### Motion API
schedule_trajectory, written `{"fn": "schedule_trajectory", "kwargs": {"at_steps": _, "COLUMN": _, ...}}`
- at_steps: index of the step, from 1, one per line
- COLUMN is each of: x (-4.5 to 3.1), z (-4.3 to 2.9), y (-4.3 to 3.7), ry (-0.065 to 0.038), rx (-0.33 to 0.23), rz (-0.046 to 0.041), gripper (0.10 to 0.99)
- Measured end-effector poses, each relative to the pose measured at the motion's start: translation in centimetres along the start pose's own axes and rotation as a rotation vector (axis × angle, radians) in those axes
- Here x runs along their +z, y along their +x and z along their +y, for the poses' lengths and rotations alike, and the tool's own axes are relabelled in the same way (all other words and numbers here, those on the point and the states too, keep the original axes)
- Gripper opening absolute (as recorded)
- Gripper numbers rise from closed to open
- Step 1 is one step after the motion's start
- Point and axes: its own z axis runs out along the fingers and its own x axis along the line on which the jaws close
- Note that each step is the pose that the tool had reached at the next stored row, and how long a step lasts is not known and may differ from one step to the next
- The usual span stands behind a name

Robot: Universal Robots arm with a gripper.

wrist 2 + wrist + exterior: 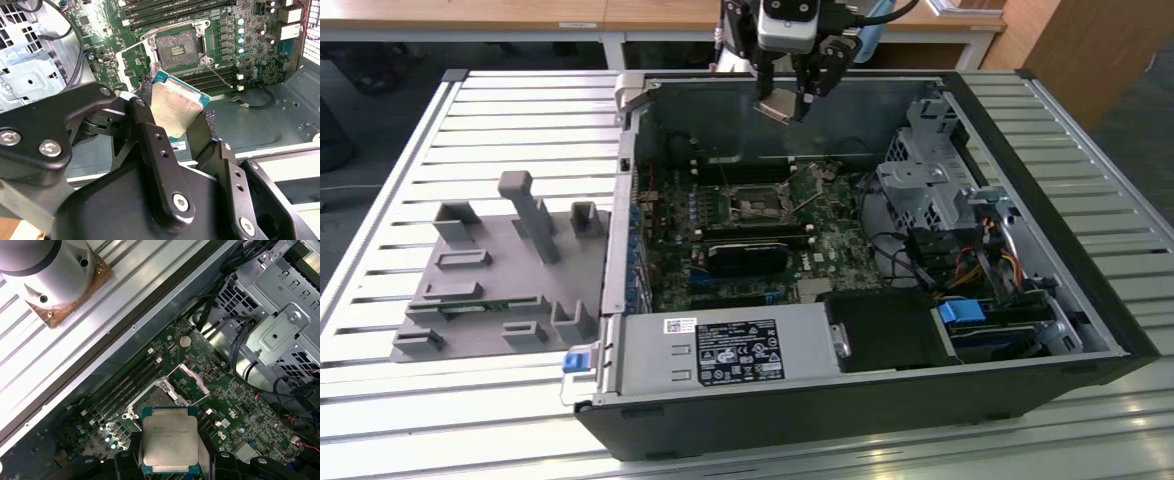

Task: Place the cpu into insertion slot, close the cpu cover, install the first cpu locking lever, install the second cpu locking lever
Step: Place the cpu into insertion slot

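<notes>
Fixture (pixel 500 270): grey, on the slatted table (pixel 520 110), well off to the exterior view's left of the gripper.
Case (pixel 854 410): black, open, lying beneath the gripper, green board inside.
Gripper (pixel 787 102): hangs over the case's far edge, fingers (pixel 150 132) clamped on opposite edges of the cpu.
Cpu (pixel 175 107): in the grip, tilted, metal top showing in both wrist views, clear of the board.
Slot (pixel 177 46): below the gripper, apart from the cpu, dark centre bare.
Cover (pixel 189 382): swung up, just beside the slot.
Drive cage (pixel 927 190): metal, lower, to the exterior view's right of the gripper.
</notes>
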Motion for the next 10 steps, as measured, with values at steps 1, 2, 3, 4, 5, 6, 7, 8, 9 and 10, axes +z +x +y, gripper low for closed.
{"fn": "schedule_trajectory", "kwargs": {"at_steps": 1, "x": 0.00, "z": 0.00, "y": 0.00, "ry": 0.000, "rx": 0.002, "rz": -0.0002, "gripper": 0.529}}
{"fn": "schedule_trajectory", "kwargs": {"at_steps": 2, "x": 0.00, "z": 0.00, "y": 0.00, "ry": 0.000, "rx": 0.005, "rz": -0.0004, "gripper": 0.529}}
{"fn": "schedule_trajectory", "kwargs": {"at_steps": 3, "x": 0.00, "z": 0.00, "y": 0.00, "ry": 0.000, "rx": 0.007, "rz": -0.0006, "gripper": 0.529}}
{"fn": "schedule_trajectory", "kwargs": {"at_steps": 4, "x": 0.00, "z": 0.00, "y": 0.00, "ry": 0.000, "rx": 0.009, "rz": -0.0009, "gripper": 0.529}}
{"fn": "schedule_trajectory", "kwargs": {"at_steps": 5, "x": 0.00, "z": 0.00, "y": 0.00, "ry": 0.000, "rx": 0.012, "rz": -0.0011, "gripper": 0.529}}
{"fn": "schedule_trajectory", "kwargs": {"at_steps": 6, "x": 0.00, "z": 0.00, "y": 0.00, "ry": 0.000, "rx": 0.014, "rz": -0.0013, "gripper": 0.529}}
{"fn": "schedule_trajectory", "kwargs": {"at_steps": 7, "x": 0.00, "z": 0.00, "y": 0.00, "ry": 0.000, "rx": 0.017, "rz": -0.0015, "gripper": 0.529}}
{"fn": "schedule_trajectory", "kwargs": {"at_steps": 8, "x": 0.00, "z": 0.00, "y": 0.00, "ry": 0.000, "rx": 0.019, "rz": -0.0017, "gripper": 0.529}}
{"fn": "schedule_trajectory", "kwargs": {"at_steps": 9, "x": 0.00, "z": 0.00, "y": 0.00, "ry": -0.001, "rx": 0.022, "rz": -0.0019, "gripper": 0.529}}
{"fn": "schedule_trajectory", "kwargs": {"at_steps": 10, "x": 0.00, "z": 0.00, "y": 0.00, "ry": -0.001, "rx": 0.024, "rz": -0.0021, "gripper": 0.529}}
